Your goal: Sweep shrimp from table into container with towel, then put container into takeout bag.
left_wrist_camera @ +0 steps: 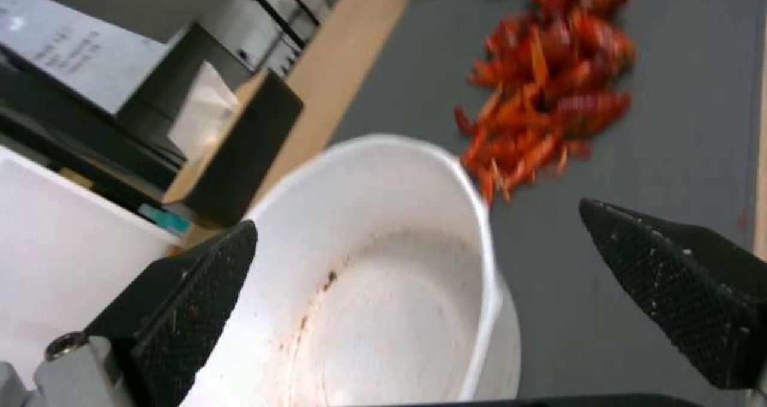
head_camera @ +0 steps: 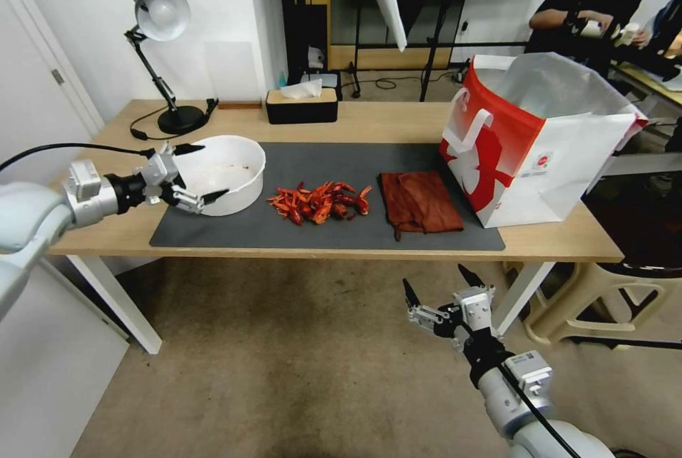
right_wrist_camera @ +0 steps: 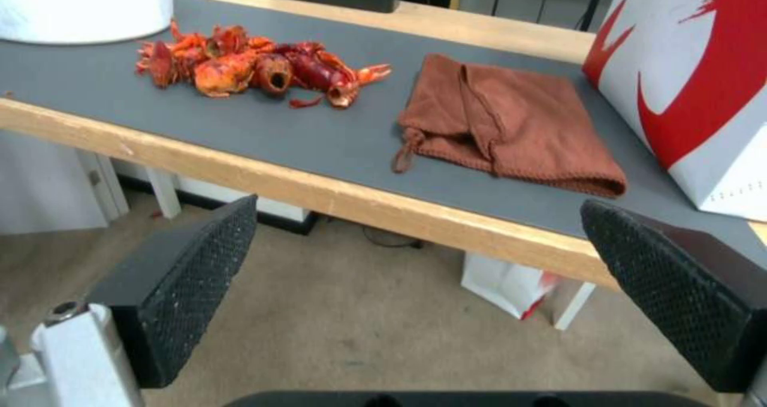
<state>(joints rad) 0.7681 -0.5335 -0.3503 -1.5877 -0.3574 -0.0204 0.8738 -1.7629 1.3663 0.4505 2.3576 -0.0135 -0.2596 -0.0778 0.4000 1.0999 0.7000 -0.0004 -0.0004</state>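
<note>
Down low in front of the table [head_camera: 341, 126], the right gripper [head_camera: 442, 286] is hanging with its fingers wide apart, holding nothing. Its partner, the left gripper [head_camera: 200, 172], is sitting open at the container [head_camera: 226, 172]. Shrimp [head_camera: 321, 202] are lying between container and towel [head_camera: 419, 201], and the takeout bag [head_camera: 529, 137] is standing beside the towel.

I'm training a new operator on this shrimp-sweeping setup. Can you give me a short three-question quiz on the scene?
1. True or false: the left gripper is open at the container.
2. What lies between the shrimp and the takeout bag?
3. The right gripper is: A) holding the towel B) open, below the table edge C) inside the bag.

Key: 1 true; 2 the towel; 3 B.
</note>
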